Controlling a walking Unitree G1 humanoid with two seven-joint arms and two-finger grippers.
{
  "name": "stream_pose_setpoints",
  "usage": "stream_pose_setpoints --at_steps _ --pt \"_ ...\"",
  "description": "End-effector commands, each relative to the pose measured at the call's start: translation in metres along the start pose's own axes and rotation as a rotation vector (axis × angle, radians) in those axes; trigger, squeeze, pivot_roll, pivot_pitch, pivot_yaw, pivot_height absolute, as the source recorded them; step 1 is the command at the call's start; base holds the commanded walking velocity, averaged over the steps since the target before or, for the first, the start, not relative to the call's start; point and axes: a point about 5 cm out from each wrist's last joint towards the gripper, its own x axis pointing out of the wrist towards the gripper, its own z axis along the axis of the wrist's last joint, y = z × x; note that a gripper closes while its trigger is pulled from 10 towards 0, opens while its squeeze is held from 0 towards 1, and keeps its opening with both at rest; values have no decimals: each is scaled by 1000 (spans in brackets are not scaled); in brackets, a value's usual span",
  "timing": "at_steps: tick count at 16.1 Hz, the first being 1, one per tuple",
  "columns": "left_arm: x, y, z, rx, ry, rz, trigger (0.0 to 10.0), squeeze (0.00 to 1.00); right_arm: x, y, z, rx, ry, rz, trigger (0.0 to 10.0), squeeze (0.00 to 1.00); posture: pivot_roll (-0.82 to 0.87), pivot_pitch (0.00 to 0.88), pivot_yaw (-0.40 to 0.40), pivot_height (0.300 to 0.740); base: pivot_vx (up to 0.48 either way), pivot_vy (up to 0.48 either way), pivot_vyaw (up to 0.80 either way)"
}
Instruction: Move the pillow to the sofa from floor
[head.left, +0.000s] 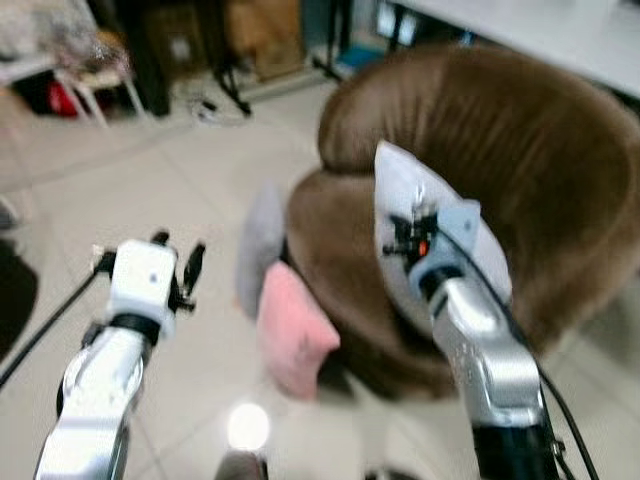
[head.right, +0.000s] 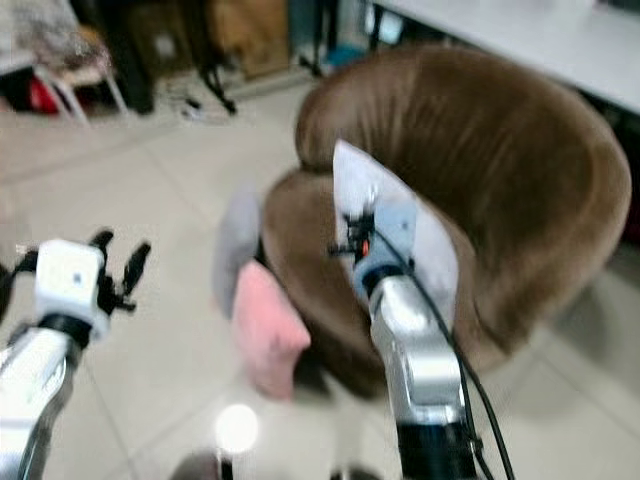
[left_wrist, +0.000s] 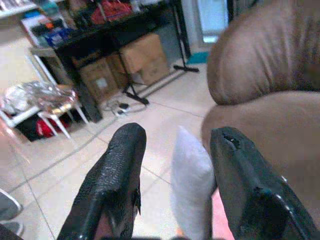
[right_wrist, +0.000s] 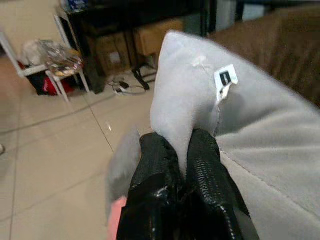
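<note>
My right gripper pinches a corner of the soft pale-grey pillow, holding it up over the round brown plush sofa, while my left gripper hovers spread above the floor.

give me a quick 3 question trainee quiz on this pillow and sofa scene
1. True or false: the right gripper is shut on the grey pillow.
2. What colour is the pillow leaning against the brown sofa at floor level, in front of another grey pillow?
3. The left gripper is: A) holding a pillow B) open and holding nothing C) resting on the sofa

Key:
1. True
2. Pink, the pink pillow
3. B
</note>
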Motion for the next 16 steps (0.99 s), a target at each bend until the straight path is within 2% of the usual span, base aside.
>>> stream_pose_setpoints --at_steps 1,4,16 --pt "0 1 -2 12 7 13 10000 0 -1 3 10 16 -43 15 10000 0 46 0 -32 740 0 0 0" --pt "1 0 -1 15 2 24 10000 0 -1 1 10 11 -35 -8 10000 0 45 0 -40 740 0 -94 0" --pt "5 -3 3 24 -6 22 10000 0 -2 -3 14 21 -53 -19 10000 0 36 0 -37 740 0 -394 0"
